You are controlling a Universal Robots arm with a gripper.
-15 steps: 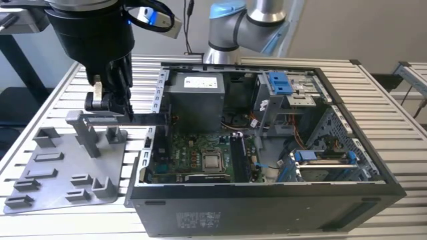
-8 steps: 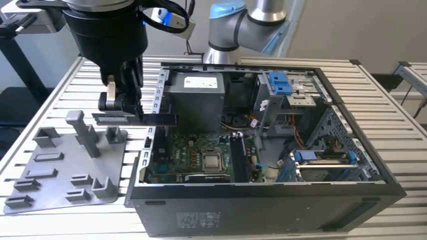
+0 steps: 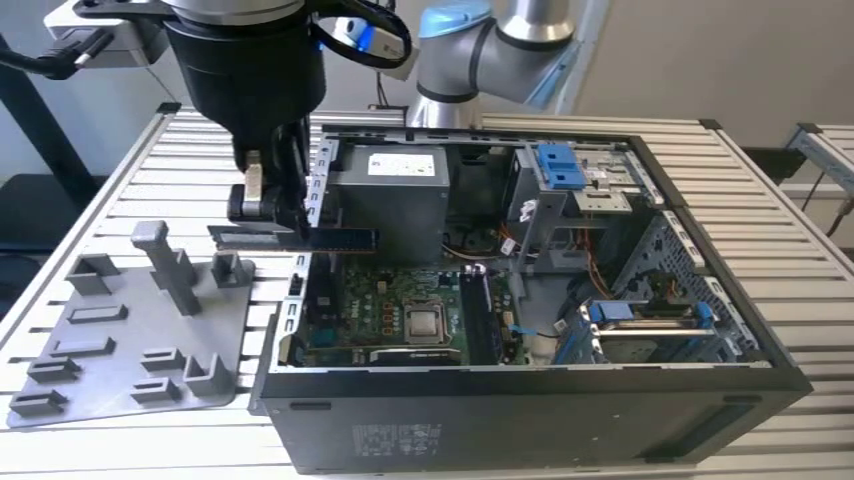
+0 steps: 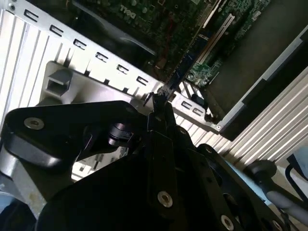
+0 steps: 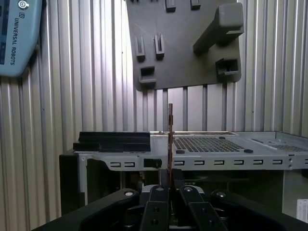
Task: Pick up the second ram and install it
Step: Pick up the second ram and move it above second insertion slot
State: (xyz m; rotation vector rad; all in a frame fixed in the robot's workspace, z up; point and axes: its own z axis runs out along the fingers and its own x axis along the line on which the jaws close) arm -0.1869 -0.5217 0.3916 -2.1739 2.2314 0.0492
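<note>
End effector (image 3: 283, 228) clamped on second ram (image 3: 342, 240), stick level over computer case (image 3: 534, 420) wall, gripped end hidden

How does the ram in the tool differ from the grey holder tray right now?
The ram is a thin, dark, narrow strip; the grey holder tray is a broad, pale plate with upright posts. The ram is clamped in the tool, off the surface at the side wall of the case; the grey holder tray lies flat on the slatted table. Both are toward the exterior view's left.
</note>
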